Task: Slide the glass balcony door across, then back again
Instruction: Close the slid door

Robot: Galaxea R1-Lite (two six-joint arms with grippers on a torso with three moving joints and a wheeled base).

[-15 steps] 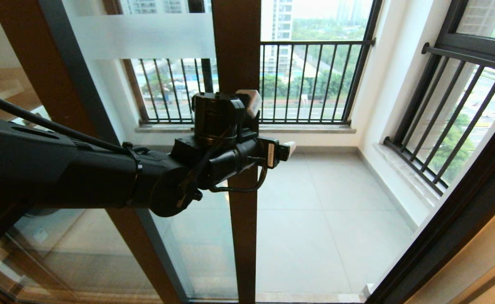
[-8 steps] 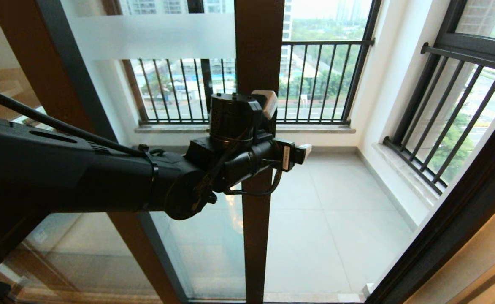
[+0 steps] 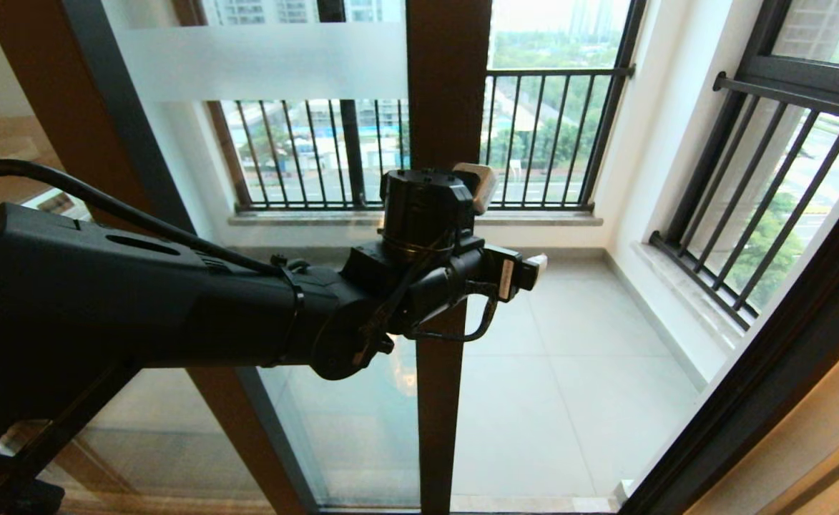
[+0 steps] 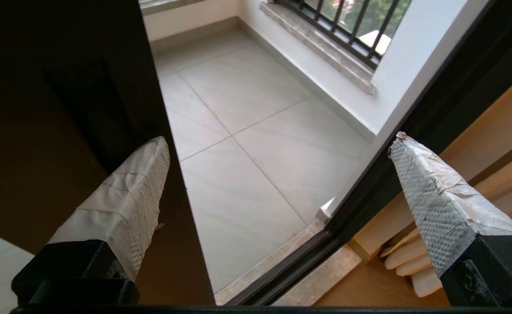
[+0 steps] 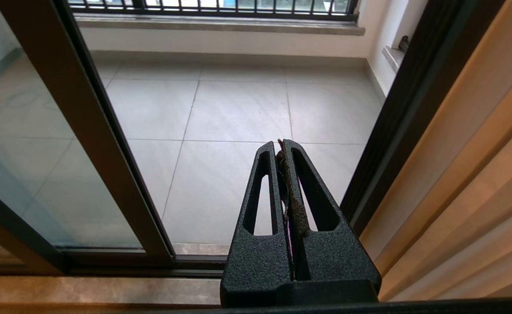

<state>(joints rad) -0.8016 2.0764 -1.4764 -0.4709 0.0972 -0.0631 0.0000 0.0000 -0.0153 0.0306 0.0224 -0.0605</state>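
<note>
The glass balcony door (image 3: 319, 214) is partly open, with a frosted white band (image 3: 262, 61) near the top and a dark brown edge stile (image 3: 448, 86) at mid-view. My left gripper (image 3: 513, 220) is open at that stile at about mid-height. In the left wrist view the left gripper (image 4: 278, 140) has one taped finger (image 4: 125, 205) lying against the dark stile (image 4: 63, 131), while the other finger (image 4: 434, 205) shows in front of the dark jamb across the opening. The handle slot is hidden behind the wrist. My right gripper (image 5: 282, 146) is shut and empty, low before the threshold.
The open gap shows the tiled balcony floor (image 3: 555, 386). A dark door jamb (image 3: 784, 372) bounds the opening on the right. Black-barred railings (image 3: 548, 136) line the far wall and the right window (image 3: 762, 214). A plain brown-framed pane (image 3: 47, 107) stands at the left.
The door's edge stile has slid to the right, narrowing the opening. My left arm and gripper moved right with it. The right arm shows no earlier frame.
</note>
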